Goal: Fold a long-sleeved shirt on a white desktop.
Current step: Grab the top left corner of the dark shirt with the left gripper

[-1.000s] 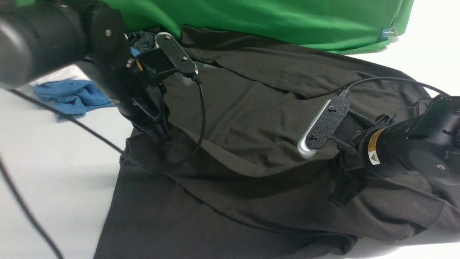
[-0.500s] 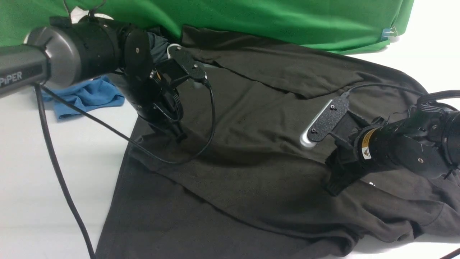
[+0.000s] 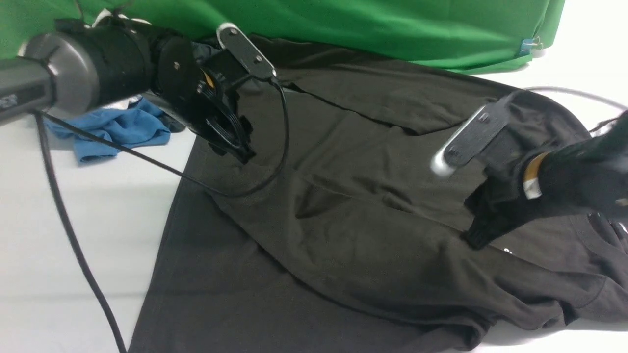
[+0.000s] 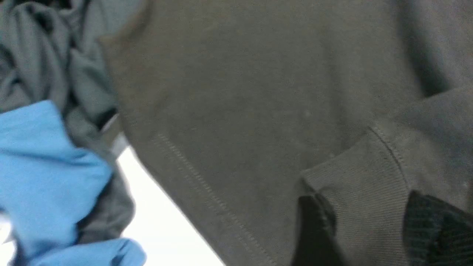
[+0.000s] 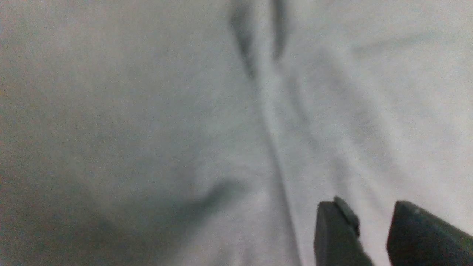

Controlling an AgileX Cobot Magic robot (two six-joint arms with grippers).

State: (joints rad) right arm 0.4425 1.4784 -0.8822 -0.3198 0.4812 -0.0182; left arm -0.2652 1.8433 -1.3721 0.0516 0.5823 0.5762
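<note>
The long-sleeved shirt (image 3: 353, 220) is a plain dark black-brown. In the left wrist view it looks greyer, with a finely ribbed cuff (image 4: 362, 207) and a double row of matching stitches. The white desktop (image 3: 88, 211) is plain, the cloth (image 3: 368, 24) is bright green, and a crumpled garment (image 3: 117, 130) is sky blue. Both robot arms are black, the left arm (image 3: 122, 68) with a grey section and the right arm (image 3: 579, 176) with a yellow-orange band.
</note>
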